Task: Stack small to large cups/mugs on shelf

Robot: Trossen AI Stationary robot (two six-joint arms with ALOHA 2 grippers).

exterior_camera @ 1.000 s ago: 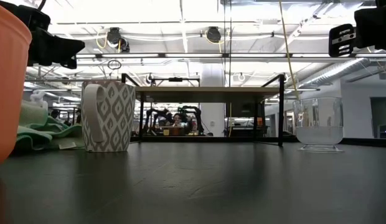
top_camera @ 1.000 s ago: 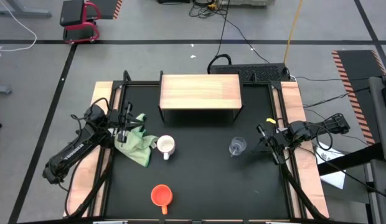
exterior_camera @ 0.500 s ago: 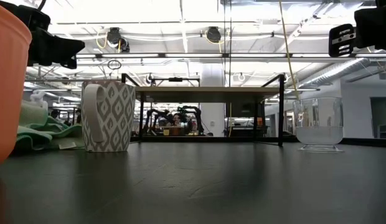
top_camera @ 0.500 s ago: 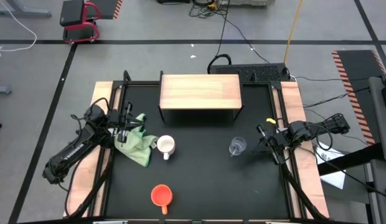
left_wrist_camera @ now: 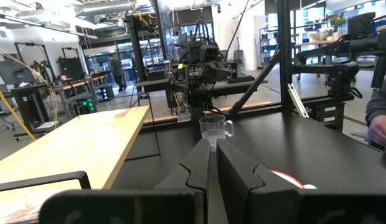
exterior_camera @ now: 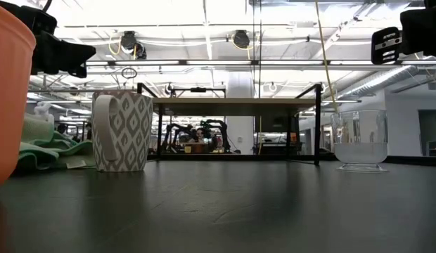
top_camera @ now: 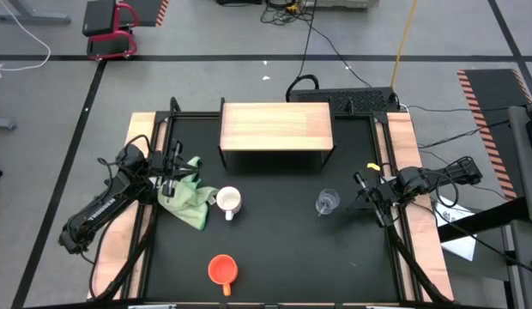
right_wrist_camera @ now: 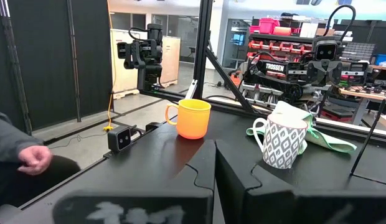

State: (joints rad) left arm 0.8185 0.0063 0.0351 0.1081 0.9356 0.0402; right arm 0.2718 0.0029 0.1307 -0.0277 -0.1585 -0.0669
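The shelf (top_camera: 275,124), a light wooden top on thin black legs, stands at the far middle of the black table. The white patterned mug (top_camera: 229,202) stands upright left of centre, its handle toward the near edge. The clear glass cup (top_camera: 326,202) stands right of centre. The orange mug (top_camera: 222,269) stands upright near the front edge. My left gripper (top_camera: 174,170) hangs shut over the table's left side, above the edge of a green cloth. My right gripper (top_camera: 362,190) hangs shut at the right side, a little beyond the glass cup. Both point level and hold nothing.
A crumpled green cloth (top_camera: 189,193) lies on the table beside the white mug, toward the left. Light wooden strips (top_camera: 403,146) run along both sides of the table. A person's hand (right_wrist_camera: 32,157) shows beyond the table's near edge.
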